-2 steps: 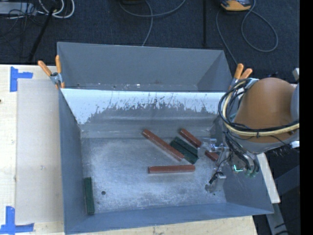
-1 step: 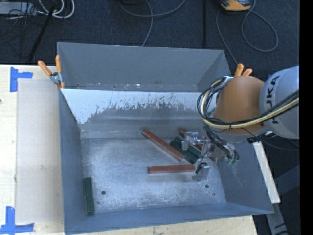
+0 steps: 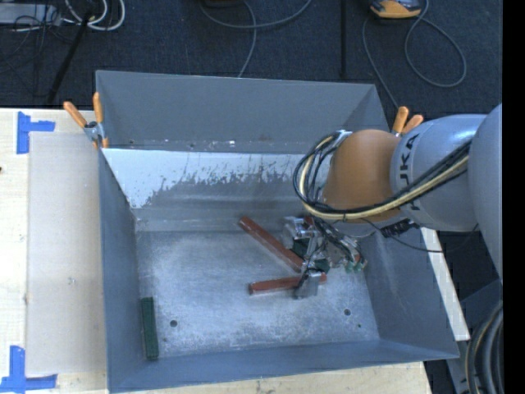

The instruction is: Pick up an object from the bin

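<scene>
My gripper (image 3: 308, 281) is low in the right middle of the bin, under the orange wrist cover. It sits on the right end of a reddish-brown flat stick (image 3: 275, 285) that lies nearly level on the bin floor. A second reddish-brown stick (image 3: 264, 235) slants from upper left down to the gripper's body, which hides its lower end. I cannot see whether either stick is gripped.
A dark green oblong block (image 3: 148, 327) lies upright near the bin's front left corner, far from the gripper. The arm and its cables cover the bin's right side.
</scene>
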`<state>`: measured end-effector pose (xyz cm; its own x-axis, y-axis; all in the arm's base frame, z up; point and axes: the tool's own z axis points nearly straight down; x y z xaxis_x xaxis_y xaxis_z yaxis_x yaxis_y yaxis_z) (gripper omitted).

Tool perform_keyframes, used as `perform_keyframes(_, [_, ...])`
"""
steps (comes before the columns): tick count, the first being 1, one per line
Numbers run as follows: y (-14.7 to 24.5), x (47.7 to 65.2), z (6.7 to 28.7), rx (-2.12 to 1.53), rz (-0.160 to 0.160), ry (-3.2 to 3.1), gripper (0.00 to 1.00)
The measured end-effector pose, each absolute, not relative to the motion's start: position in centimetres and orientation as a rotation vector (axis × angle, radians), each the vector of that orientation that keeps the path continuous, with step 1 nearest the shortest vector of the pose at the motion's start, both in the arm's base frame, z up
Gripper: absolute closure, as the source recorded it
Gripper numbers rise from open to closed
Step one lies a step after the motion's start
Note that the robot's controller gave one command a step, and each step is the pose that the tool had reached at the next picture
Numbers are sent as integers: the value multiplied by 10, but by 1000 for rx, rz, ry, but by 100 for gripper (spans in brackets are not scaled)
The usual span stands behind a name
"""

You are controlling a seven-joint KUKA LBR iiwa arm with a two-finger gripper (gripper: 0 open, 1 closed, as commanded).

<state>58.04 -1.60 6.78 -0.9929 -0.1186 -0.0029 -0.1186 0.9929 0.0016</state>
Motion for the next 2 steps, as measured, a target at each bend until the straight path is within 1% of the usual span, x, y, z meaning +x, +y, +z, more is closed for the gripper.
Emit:
perform_keyframes(1, [-16,583,74,-185,4,3126,100])
perform_keyframes(2, [-26,580,207,-160,-1,3129,100])
